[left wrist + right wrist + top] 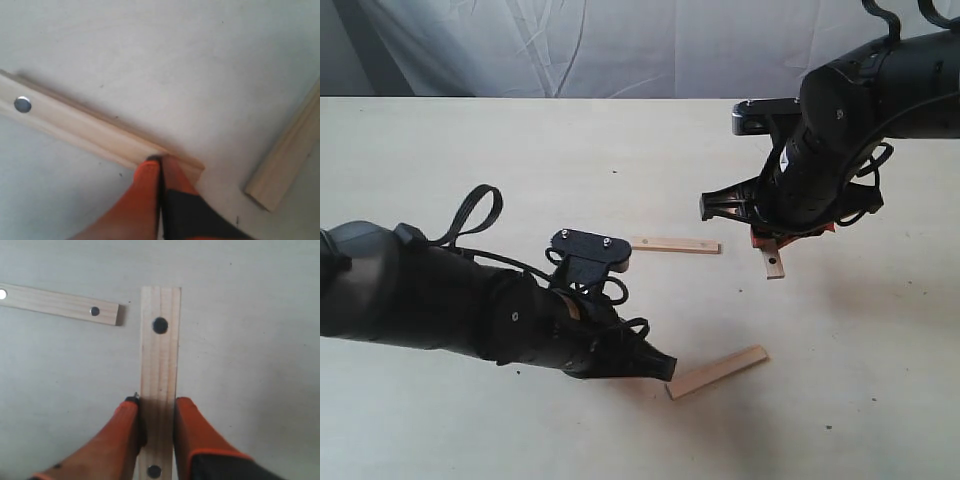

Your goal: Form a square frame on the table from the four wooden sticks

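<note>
Three of the wooden sticks show in the exterior view. One stick (675, 245) lies flat at mid-table. A second stick (717, 372) lies slanted nearer the front, just beyond my left gripper (665, 368). The third stick (774, 264) hangs from my right gripper (775, 240), whose orange fingers clamp its two long edges (160, 360). In the left wrist view my left gripper (161, 161) is shut, its tips pressed on the end of a stick (80, 125) with a dark hole. Another stick (287, 155) lies beside it. The right wrist view also shows a flat stick (60, 302).
The pale table (470, 160) runs wide to the back and left, with white cloth (620, 45) hanging behind its far edge. My left arm's black body (440, 300) lies low over the front left of the table and hides what is beneath it.
</note>
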`<state>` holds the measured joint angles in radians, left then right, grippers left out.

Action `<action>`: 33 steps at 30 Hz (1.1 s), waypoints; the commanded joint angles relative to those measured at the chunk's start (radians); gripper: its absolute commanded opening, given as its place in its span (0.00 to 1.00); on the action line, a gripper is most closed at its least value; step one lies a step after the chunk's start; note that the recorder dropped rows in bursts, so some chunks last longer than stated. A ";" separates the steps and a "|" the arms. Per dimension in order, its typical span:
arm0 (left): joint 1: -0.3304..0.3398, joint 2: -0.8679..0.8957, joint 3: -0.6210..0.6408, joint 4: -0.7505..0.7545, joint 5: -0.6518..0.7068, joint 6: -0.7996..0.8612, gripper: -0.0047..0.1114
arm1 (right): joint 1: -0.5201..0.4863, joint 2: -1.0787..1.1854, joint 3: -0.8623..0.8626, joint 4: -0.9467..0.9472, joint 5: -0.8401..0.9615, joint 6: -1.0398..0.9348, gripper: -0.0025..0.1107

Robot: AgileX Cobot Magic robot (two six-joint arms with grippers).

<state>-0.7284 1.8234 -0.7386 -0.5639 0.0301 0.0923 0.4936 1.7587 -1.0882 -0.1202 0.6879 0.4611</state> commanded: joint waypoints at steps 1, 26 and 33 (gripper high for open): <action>-0.007 -0.010 0.004 0.061 0.053 -0.003 0.04 | -0.005 -0.003 -0.005 -0.011 -0.004 -0.005 0.02; -0.008 0.005 -0.011 -0.028 -0.133 -0.041 0.04 | -0.005 -0.003 -0.005 -0.009 -0.023 -0.005 0.02; -0.010 0.020 -0.012 0.025 -0.095 -0.030 0.04 | -0.005 -0.003 -0.005 -0.008 -0.029 -0.005 0.02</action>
<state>-0.7325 1.8409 -0.7470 -0.5677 -0.0765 0.0588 0.4936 1.7587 -1.0882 -0.1202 0.6661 0.4611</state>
